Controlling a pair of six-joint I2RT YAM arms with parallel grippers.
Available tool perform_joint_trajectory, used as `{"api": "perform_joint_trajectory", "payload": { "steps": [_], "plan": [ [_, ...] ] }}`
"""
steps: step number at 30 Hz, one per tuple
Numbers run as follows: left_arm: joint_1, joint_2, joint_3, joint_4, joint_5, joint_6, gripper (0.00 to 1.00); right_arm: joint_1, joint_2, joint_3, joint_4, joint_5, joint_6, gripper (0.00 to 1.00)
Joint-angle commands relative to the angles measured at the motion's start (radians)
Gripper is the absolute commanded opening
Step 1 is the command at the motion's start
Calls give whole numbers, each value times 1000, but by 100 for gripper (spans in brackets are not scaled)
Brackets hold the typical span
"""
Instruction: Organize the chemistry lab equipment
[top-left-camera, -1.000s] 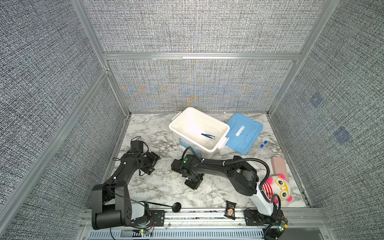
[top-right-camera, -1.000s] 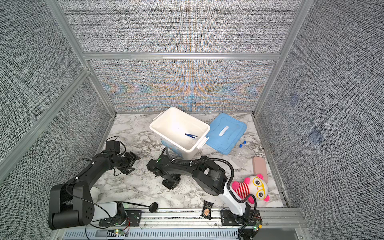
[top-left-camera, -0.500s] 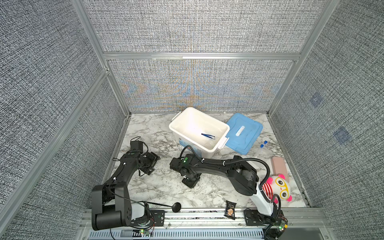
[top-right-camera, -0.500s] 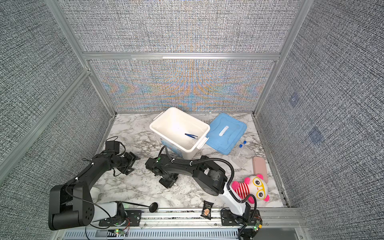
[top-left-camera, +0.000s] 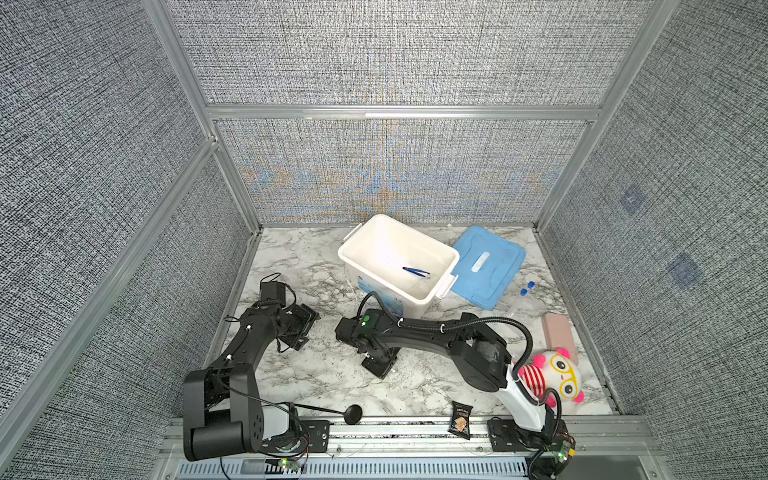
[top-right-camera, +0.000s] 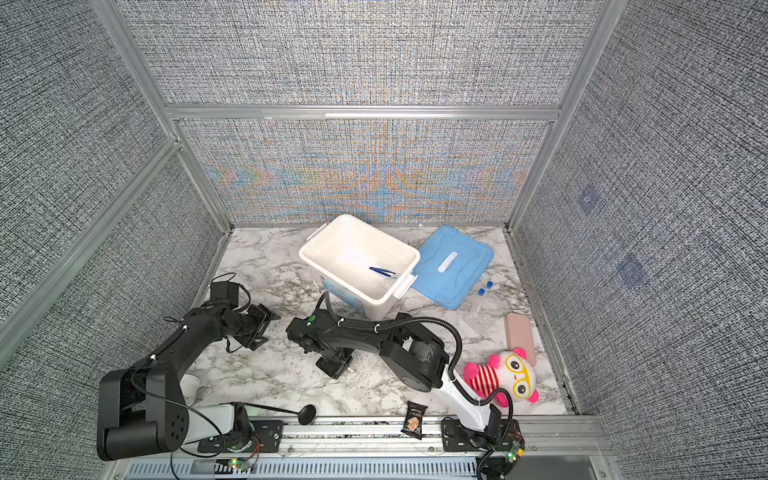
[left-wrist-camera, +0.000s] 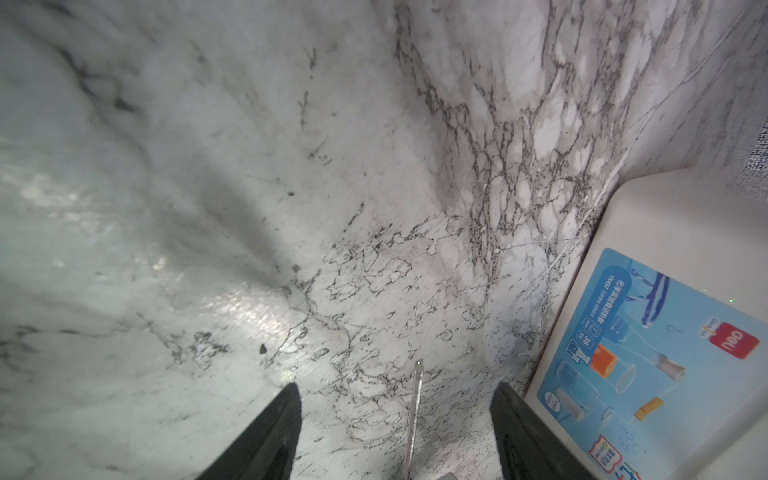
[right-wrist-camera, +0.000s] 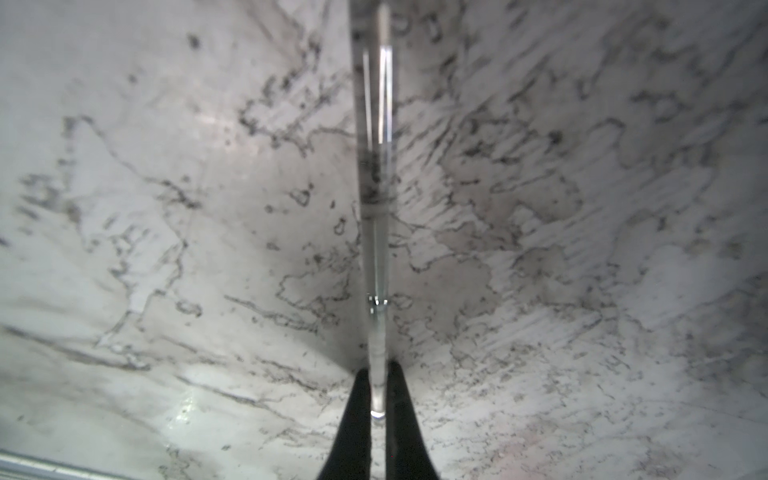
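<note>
Right gripper (right-wrist-camera: 378, 390): clamped on the near end of the long thin stick (right-wrist-camera: 376, 249), which runs straight ahead (end pinch, probably for lifting binward). Left gripper (left-wrist-camera: 397, 385): open, a thin clear stick showing between its fingers. Beyond, the white bin (top-left-camera: 411, 305) holds the dark blue tweezers (top-left-camera: 415, 272).

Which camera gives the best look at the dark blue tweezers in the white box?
The top views, equally: in both top views, looking down into the open white box, the dark blue tweezers lie plainly on its floor. The left wrist view catches only the box's outer wall; the right wrist view, neither.
</note>
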Motion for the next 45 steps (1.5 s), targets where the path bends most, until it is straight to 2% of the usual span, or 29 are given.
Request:
{"api": "perform_joint_trajectory", "payload": {
  "steps": [1,11,18,29,42,45],
  "plan": [
    [3,-7,7,-12,-5,12,74,4,32,-3,29,-17,10,5],
    [8,-12,2,-10,6,13,74,-3,-66,20,-7,-32,4,5],
    [2,25,1,3,72,51,74,-17,-110,-16,21,-35,3,5],
    [-143,151,14,106,135,0,72,-38,-109,-45,57,-49,-10,5],
    [-147,191,50,78,130,12,69,-50,-90,-70,88,-50,-16,5],
    [-146,179,65,53,118,26,69,-51,-104,-79,100,-54,-13,8]
  ]
}}
